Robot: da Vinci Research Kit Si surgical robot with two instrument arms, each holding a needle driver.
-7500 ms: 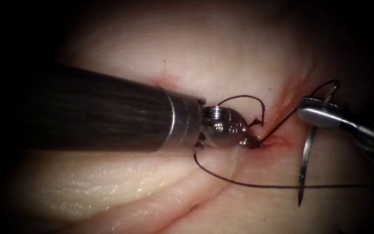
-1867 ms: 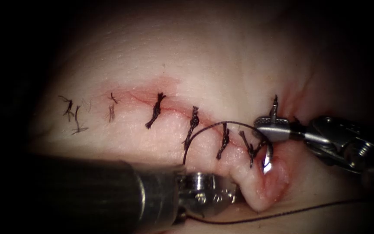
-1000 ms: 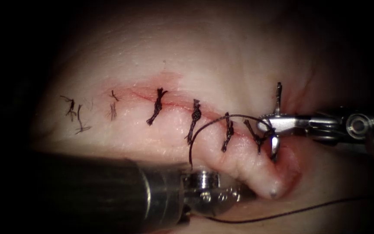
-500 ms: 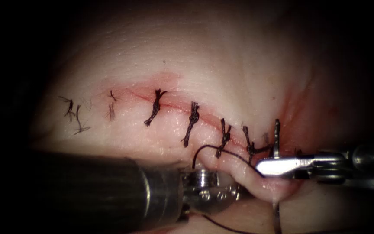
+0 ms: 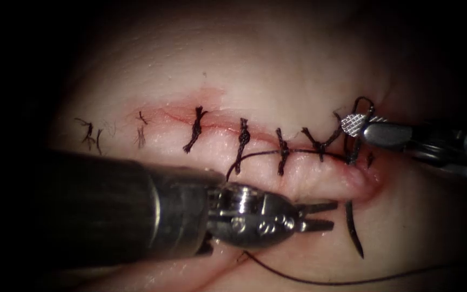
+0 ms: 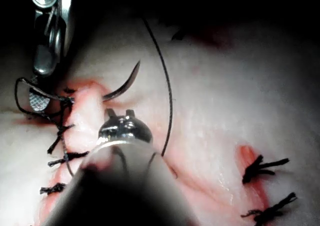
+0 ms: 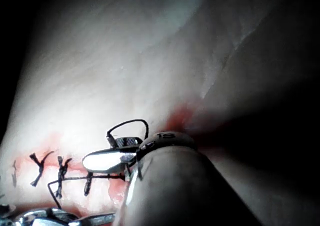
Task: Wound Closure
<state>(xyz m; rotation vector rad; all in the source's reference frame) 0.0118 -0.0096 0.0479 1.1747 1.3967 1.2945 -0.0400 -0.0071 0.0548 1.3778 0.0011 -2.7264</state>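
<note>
Needle [image 5: 352, 230] pierces the tissue [image 5: 277, 70] lower right; left gripper [image 5: 320, 215] apart, empty; right gripper [image 5: 359, 125] apart, empty. Grasp behind the tip.

Needle [image 5: 353, 230] in tissue [image 5: 277, 70], between left claw [image 5: 320, 215] and right claw [image 5: 359, 127].

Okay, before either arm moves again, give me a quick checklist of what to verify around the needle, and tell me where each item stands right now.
1. Needle through the tissue at the cut's right end, tip out: ok.
2. A tool holding the needle: not ok, neither does.
3. Left pincer open, empty, beside the exposed tip: ok.
4. Right pincer open, off the needle: ok.
5. Thread loop free of the right pincer: cannot tell.
6. Trailing thread clear of the left tool: cannot tell; it runs under the tool.
</note>
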